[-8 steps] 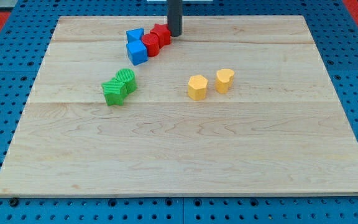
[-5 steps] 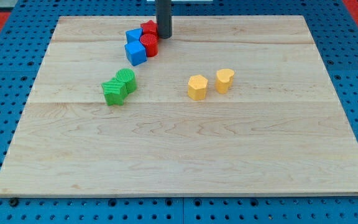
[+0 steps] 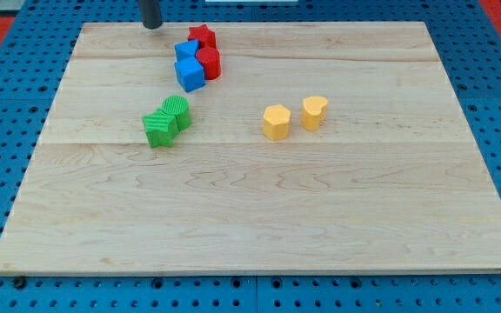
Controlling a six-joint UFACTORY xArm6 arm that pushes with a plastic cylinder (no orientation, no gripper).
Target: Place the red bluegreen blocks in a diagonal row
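Note:
My tip (image 3: 151, 26) is at the view's top, at the board's far edge, left of the red and blue cluster and apart from it. A red star-shaped block (image 3: 202, 36) sits at the top of the cluster. A red round block (image 3: 209, 63) is just below it. A blue block (image 3: 186, 50) touches the left of the red ones and a blue cube (image 3: 190, 75) lies below it. Two green blocks (image 3: 167, 121) lie touching, lower left of the cluster.
Two yellow blocks (image 3: 277, 122) (image 3: 314, 112) stand side by side right of the board's middle. The wooden board (image 3: 259, 217) lies on a blue pegboard surface.
My tip has moved left from the right side of the red blocks to the board's top edge. The red blocks were pushed left against the blue ones.

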